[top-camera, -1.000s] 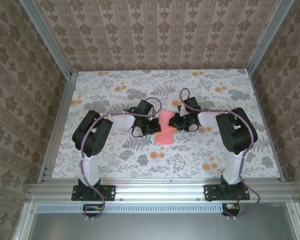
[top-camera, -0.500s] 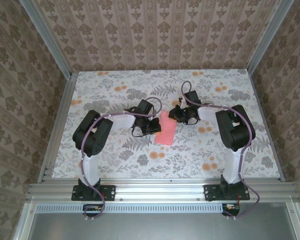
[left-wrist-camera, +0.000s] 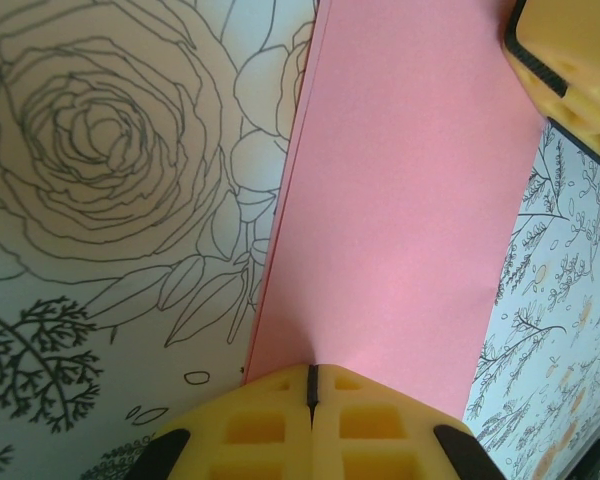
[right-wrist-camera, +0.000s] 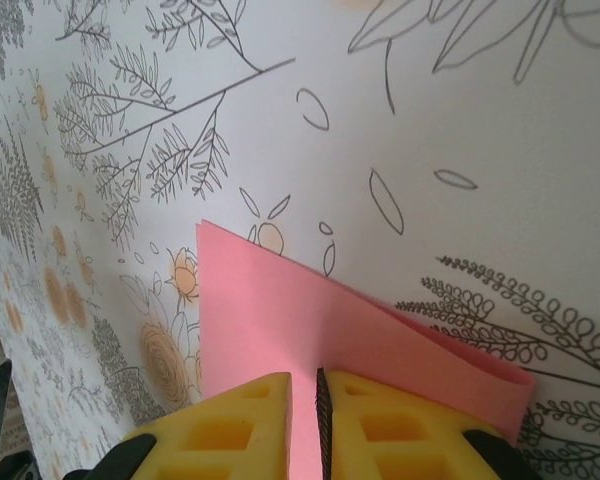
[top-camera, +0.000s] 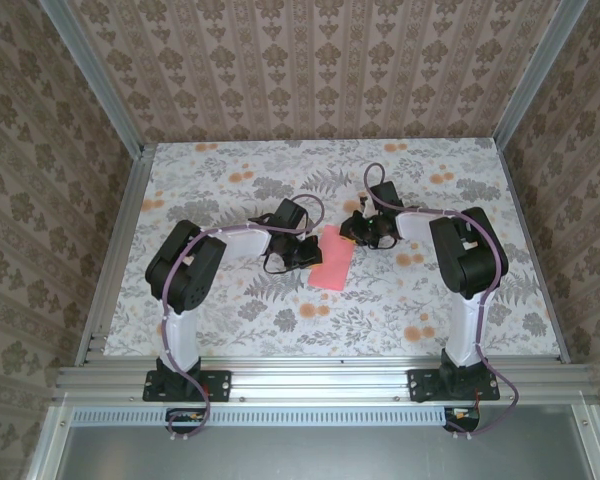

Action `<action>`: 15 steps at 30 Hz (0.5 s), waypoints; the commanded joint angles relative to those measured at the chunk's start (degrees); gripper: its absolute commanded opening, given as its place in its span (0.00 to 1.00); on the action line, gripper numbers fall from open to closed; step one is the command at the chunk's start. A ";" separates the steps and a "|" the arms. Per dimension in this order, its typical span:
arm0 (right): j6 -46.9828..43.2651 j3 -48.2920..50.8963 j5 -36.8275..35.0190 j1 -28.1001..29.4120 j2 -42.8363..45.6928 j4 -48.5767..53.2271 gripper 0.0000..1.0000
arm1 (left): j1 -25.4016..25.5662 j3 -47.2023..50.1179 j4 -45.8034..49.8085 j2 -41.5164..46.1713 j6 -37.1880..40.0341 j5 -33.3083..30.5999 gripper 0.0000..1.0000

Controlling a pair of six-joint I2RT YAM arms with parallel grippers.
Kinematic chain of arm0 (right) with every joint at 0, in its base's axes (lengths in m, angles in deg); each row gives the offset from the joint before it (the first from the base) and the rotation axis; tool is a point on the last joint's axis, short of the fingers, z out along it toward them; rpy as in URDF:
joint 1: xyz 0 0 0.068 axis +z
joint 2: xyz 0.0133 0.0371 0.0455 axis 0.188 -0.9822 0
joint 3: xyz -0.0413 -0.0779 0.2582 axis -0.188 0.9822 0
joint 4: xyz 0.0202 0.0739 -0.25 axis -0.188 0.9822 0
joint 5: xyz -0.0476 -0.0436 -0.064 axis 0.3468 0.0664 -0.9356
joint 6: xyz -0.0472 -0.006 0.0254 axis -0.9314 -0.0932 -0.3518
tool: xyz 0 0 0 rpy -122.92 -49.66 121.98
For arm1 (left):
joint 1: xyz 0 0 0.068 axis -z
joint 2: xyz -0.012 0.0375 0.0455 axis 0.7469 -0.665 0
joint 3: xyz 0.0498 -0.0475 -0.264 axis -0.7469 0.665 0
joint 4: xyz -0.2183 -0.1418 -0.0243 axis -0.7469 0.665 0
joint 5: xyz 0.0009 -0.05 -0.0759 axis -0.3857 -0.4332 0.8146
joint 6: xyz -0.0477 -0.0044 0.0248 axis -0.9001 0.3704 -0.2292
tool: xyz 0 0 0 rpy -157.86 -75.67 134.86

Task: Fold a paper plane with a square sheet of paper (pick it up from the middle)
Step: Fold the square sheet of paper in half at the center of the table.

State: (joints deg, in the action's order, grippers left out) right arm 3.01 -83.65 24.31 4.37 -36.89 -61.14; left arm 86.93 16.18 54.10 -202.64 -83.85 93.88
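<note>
Top external view: the folded sheet of paper [top-camera: 332, 258] lies mid-surface [top-camera: 230, 180]. The left fingers [left-wrist-camera: 270, 425] pinch one edge and the right fingers [right-wrist-camera: 240, 430] are part open at the opposite one, seemingly to hold the layers aligned for creasing.

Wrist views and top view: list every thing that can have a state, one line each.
pink paper sheet: folded over double, the fold rounded rather than creased flat, gripped at one edge.
left pincer: shut on the paper's edge.
right pincer: part open at the paper, with a gap between its fingers.
</note>
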 commanded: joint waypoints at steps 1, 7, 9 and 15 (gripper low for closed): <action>-1.62 -0.90 -2.51 -1.28 -0.20 2.02 0.17 | 0.67 3.15 9.99 -4.99 1.53 -6.59 0.03; -2.30 -0.38 -3.44 -2.97 -2.21 1.05 0.17 | 0.64 3.33 10.11 -4.89 1.66 -6.68 0.03; -2.62 -0.65 -3.55 -3.55 -2.62 1.02 0.16 | 0.67 3.32 10.14 -4.89 1.64 -6.77 0.03; -4.78 -2.07 -5.15 -4.31 0.18 3.34 0.16 | 0.59 3.12 10.15 -4.89 1.58 -6.77 0.03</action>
State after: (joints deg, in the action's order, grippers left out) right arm 0.73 -84.28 23.68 1.72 -37.35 -60.66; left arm 86.93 16.18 54.12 -202.64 -83.85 93.88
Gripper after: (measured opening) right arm 0.160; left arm 0.047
